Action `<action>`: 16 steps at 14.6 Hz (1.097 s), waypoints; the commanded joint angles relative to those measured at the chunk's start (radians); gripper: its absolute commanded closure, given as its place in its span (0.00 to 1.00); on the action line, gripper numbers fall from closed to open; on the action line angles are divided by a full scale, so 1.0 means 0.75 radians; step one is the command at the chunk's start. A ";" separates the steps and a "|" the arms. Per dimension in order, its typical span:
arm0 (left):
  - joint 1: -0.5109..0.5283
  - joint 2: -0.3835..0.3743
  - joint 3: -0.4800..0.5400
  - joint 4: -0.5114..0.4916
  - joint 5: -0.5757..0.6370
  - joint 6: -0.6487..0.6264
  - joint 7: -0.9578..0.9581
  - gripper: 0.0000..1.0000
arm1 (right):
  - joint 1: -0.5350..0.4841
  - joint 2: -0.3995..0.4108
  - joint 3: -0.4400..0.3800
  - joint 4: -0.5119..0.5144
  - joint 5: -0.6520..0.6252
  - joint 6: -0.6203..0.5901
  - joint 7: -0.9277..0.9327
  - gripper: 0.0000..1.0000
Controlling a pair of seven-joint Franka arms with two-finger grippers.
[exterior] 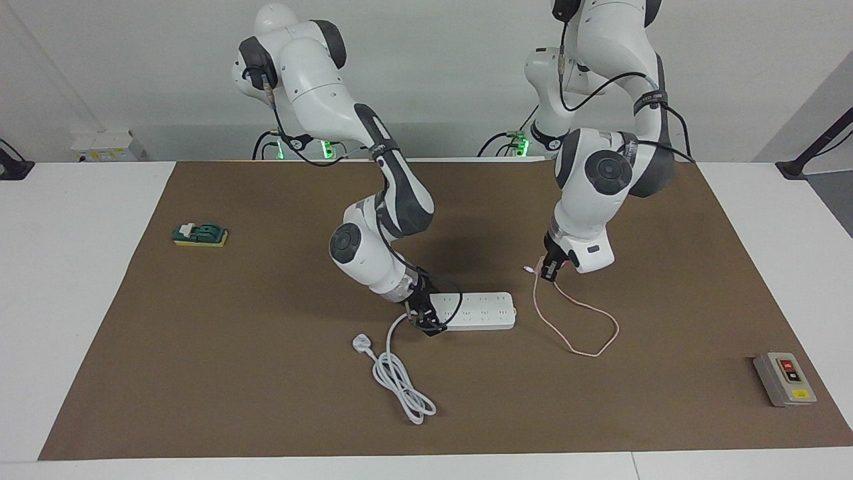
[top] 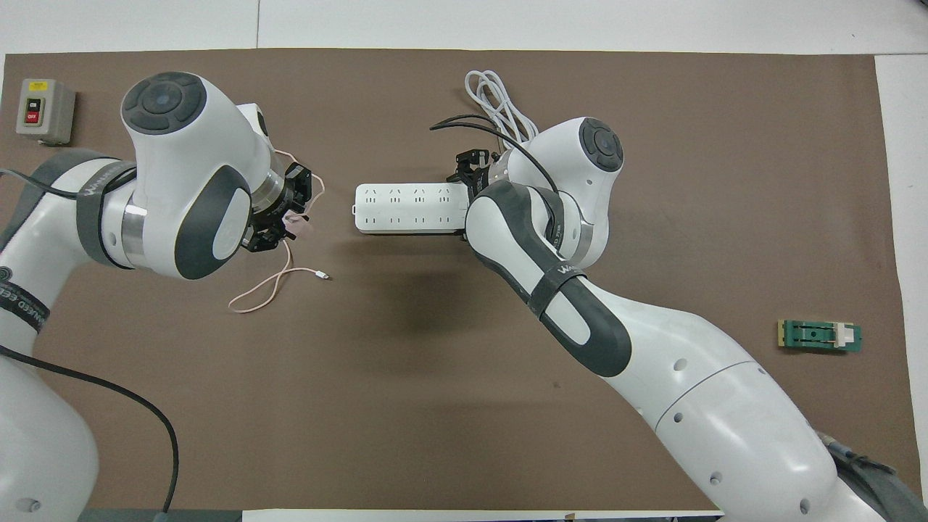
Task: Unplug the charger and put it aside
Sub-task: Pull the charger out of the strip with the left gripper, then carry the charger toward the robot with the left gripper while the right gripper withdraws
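Around the strip (exterior: 476,311), the bench (exterior: 266,373) lies bare toward the robots. The right gripper (exterior: 426,323) blocks one end; a coiled cord (exterior: 400,380) and cable loop (exterior: 586,333) flank it.

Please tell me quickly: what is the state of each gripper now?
Left gripper: shut on the charger, raised over the mat beside the power strip.
Right gripper: down at the power strip's corded end, fingers open.
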 commanded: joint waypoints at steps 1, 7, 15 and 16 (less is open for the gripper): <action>0.056 -0.132 -0.004 -0.123 0.006 -0.067 0.320 1.00 | -0.036 -0.055 -0.009 0.005 0.020 -0.030 -0.039 0.00; 0.272 -0.320 -0.008 -0.282 0.008 -0.070 0.972 1.00 | -0.048 -0.128 -0.015 0.003 0.014 -0.135 0.002 0.00; 0.598 -0.402 -0.008 -0.376 -0.139 -0.053 1.650 1.00 | -0.105 -0.351 -0.077 -0.013 -0.159 -0.347 -0.004 0.00; 0.614 -0.404 -0.008 -0.379 -0.168 -0.057 1.689 1.00 | -0.125 -0.376 -0.077 -0.013 -0.190 -0.372 -0.014 0.00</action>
